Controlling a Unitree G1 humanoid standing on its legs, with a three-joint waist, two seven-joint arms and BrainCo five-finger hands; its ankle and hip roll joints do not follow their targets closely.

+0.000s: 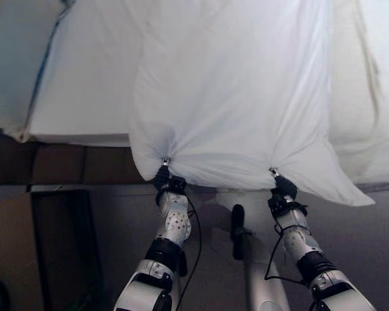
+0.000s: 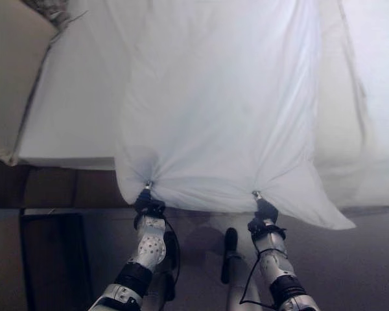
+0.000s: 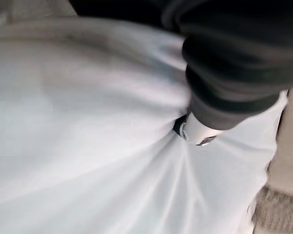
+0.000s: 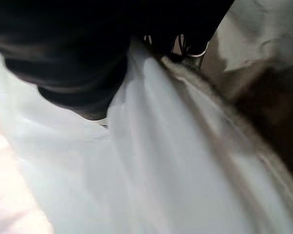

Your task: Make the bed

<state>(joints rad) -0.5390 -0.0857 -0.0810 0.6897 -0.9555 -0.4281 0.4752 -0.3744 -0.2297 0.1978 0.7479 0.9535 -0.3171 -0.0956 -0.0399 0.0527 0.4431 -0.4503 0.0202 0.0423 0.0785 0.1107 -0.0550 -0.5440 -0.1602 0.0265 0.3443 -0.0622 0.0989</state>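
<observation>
Sheet [image 1: 233,97], white, soft, bunched at both hands

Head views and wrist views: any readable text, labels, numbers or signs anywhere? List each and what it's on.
None readable in any view.
Sheet: plain white, no print or tag showing.
Bed: plain white, no label.
Left hand and right hand, both bunching the sheet's near edge: no markings to read.
Dark panel by the bed: no text.
</observation>
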